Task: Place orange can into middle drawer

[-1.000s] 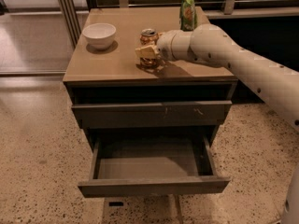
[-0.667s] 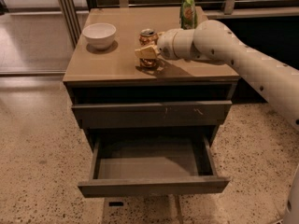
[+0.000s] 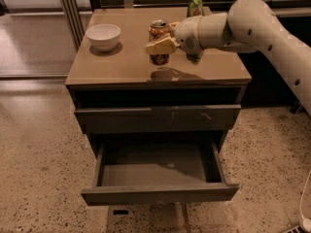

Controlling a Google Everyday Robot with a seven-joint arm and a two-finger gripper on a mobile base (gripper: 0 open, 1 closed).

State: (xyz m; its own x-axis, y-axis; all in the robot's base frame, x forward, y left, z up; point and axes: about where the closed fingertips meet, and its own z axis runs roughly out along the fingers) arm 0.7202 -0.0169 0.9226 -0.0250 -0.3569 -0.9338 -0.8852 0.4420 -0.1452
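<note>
The orange can [image 3: 159,58] is near the middle of the cabinet top [image 3: 116,67], held a little above the surface, with its reflection below it. My gripper [image 3: 159,38] reaches in from the right and is shut on the can, with one pale finger [image 3: 158,46] across its front. The middle drawer [image 3: 160,194] is pulled out below, with a plain front panel and an empty flat grey bottom. It lies lower than the can and nearer the camera.
A white bowl [image 3: 103,35] stands at the cabinet top's left. A tall green snack bag [image 3: 195,4] stands behind my wrist. A shut drawer front with pale scratches [image 3: 204,115] sits above the open drawer. Speckled floor surrounds the cabinet.
The can has risen slightly off the cabinet top in my gripper. The arm has shifted a little upward and toward the front.
</note>
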